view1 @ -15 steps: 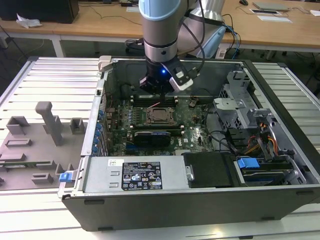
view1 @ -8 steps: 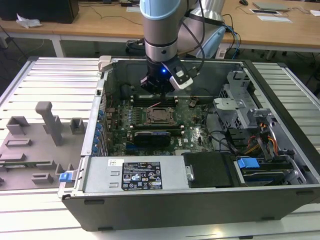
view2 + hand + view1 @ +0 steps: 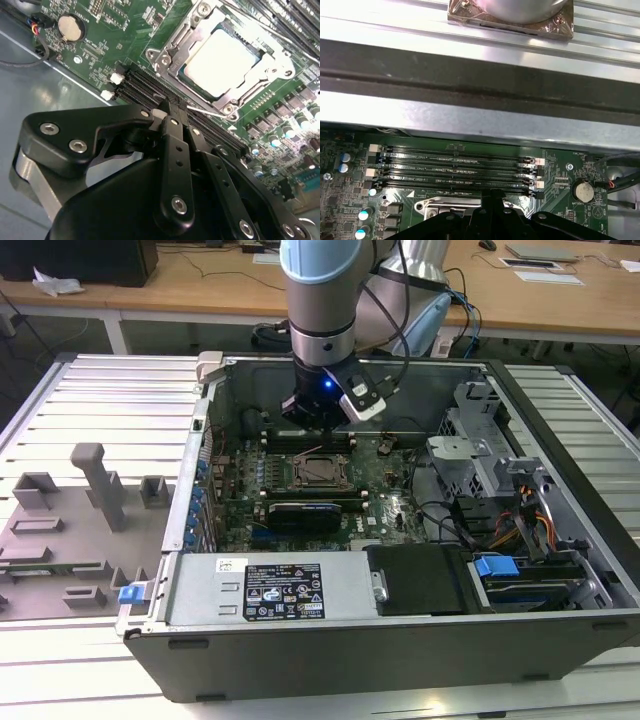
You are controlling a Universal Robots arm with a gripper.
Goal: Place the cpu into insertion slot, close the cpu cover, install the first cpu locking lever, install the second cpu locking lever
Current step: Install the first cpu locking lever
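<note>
Gripper [image 3: 170, 109] fingers are pressing narrowly together just beside the chip [image 3: 222, 62], which is sitting under its metal cover [image 3: 175, 50], mid-frame in the exterior view.

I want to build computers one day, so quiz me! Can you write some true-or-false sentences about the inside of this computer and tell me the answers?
1. The cpu sits in the insertion slot. True.
2. The cpu cover is sticking straight up. False: it lies flat, framing the cpu.
3. The gripper is right by the long memory slots next to the cpu. True.
4. The computer case is closed up. False: its side is open and the parts inside show.
5. A round coin battery sits on the green board. True.
</note>
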